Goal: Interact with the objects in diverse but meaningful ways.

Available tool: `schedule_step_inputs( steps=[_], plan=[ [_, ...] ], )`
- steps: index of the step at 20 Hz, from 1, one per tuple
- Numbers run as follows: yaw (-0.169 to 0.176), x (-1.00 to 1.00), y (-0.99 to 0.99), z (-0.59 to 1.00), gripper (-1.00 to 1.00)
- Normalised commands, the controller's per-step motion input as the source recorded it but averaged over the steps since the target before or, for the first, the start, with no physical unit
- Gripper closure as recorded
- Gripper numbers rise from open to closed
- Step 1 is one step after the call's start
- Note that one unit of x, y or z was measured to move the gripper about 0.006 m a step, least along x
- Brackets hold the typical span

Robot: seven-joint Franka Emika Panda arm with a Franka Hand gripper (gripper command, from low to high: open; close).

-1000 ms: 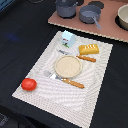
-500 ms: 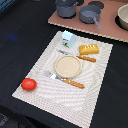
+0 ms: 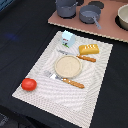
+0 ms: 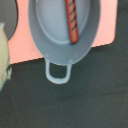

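Striped pale placemat (image 3: 65,75) lies as it did in the two preceding exterior views: no item on it has shifted, so no new interaction with these objects is recorded. On it, the pale-blue carton (image 3: 67,38) stands upright at the far edge, the golden-yellow bread loaf (image 3: 88,48) lies toward the exterior view's right, and the red tomato (image 3: 29,84) sits at the near corner on the exterior view's left. The round tan plate (image 3: 67,65) occupies the centre, flanked by orange-handled cutlery (image 3: 73,82). Beyond, grey pots (image 3: 90,13) stand on a pink board (image 3: 85,27). Neither arm nor gripper appears here.

Wrist view: a grey pot with handles (image 4: 62,35) rests on the pink board, the brown sausage stick (image 4: 72,20) lying inside it. No fingers are visible, so whether they are spread or closed cannot be told. Judgement: the camera hangs over this pot, and the sausage is the likely next object. The pot wall may hinder a grasp.
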Motion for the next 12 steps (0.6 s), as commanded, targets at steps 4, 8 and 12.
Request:
schedule_step_inputs(
  steps=[4, 8, 12],
  plan=[
    [0.0, 0.48, -0.86, 0.1, -1.0],
    [0.0, 0.47, -0.85, 0.0, -1.0],
    [0.0, 0.46, -0.86, -0.02, -1.0]
  ],
)
